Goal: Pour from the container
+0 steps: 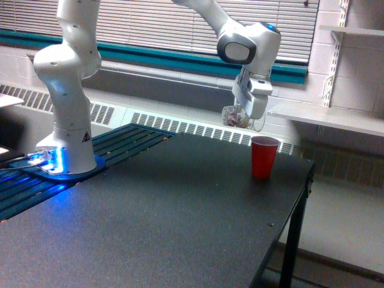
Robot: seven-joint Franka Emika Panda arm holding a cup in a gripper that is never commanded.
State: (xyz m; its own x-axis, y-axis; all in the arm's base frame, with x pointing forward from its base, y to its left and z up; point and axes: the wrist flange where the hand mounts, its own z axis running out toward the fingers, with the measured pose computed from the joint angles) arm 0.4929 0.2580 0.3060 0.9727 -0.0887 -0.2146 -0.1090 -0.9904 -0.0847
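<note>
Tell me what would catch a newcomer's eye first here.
The white robot arm rises from a blue-glowing base at the exterior view's left. Its gripper holds a clear cup of brownish pieces, tilted in the air, above and slightly left of a red cup standing on the dark table.
</note>
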